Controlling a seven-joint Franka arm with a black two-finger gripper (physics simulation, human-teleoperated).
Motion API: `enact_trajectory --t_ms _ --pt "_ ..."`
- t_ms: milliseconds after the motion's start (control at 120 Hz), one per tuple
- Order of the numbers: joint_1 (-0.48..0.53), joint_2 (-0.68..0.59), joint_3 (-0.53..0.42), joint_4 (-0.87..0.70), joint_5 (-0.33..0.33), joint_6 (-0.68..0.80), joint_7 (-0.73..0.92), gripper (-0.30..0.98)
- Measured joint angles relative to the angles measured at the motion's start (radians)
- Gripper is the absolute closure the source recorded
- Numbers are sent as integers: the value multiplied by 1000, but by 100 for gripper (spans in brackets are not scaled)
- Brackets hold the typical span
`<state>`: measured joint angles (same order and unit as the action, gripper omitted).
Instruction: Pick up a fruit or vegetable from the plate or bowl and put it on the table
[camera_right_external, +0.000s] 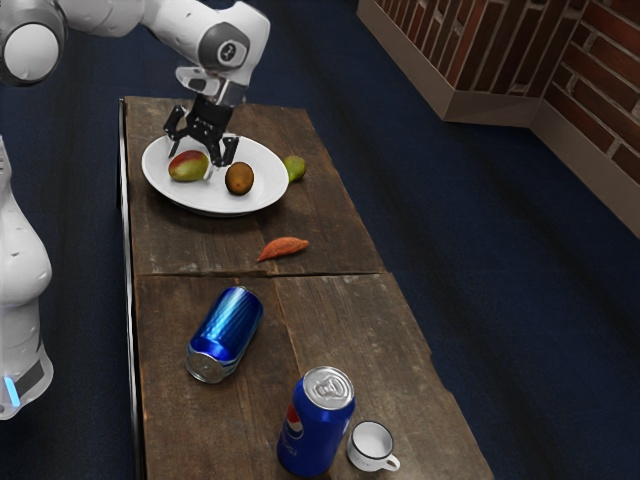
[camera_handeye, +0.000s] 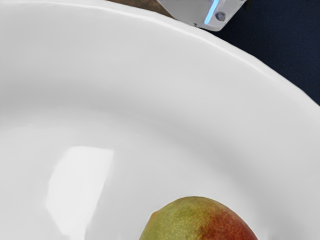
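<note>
The end effector (camera_right_external: 199, 161) is over the white plate (camera_right_external: 270, 192), open, its fingers spread apart above the red-and-green mango (camera_right_external: 187, 167) lying on that plate. Also on the plate is a brown kiwi (camera_right_external: 239, 179); a green fruit (camera_right_external: 295, 167) sits on the tabletop (camera_right_external: 330, 235) just beside the plate, toward the exterior view's right.

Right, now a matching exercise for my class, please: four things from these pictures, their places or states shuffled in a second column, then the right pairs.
1. Red-and-green oval mango
2. Tapered orange vegetable
3. Shiny blue metal can
4. Small white mug

A. Tipped over on its side
B. On the round white plate
C. Right beside the upright blue Pepsi can
D. On the brown wooden table, nearer the plate than the cans

Pairs: 1-B, 2-D, 3-A, 4-C
</note>
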<state>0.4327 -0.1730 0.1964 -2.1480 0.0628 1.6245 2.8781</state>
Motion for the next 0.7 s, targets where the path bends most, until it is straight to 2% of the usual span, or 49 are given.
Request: enact_trajectory --t_ms 333,700 --pt "2 32 0 1 3 7 12 0" --pt "0 57 0 5 20 102 16 -1"
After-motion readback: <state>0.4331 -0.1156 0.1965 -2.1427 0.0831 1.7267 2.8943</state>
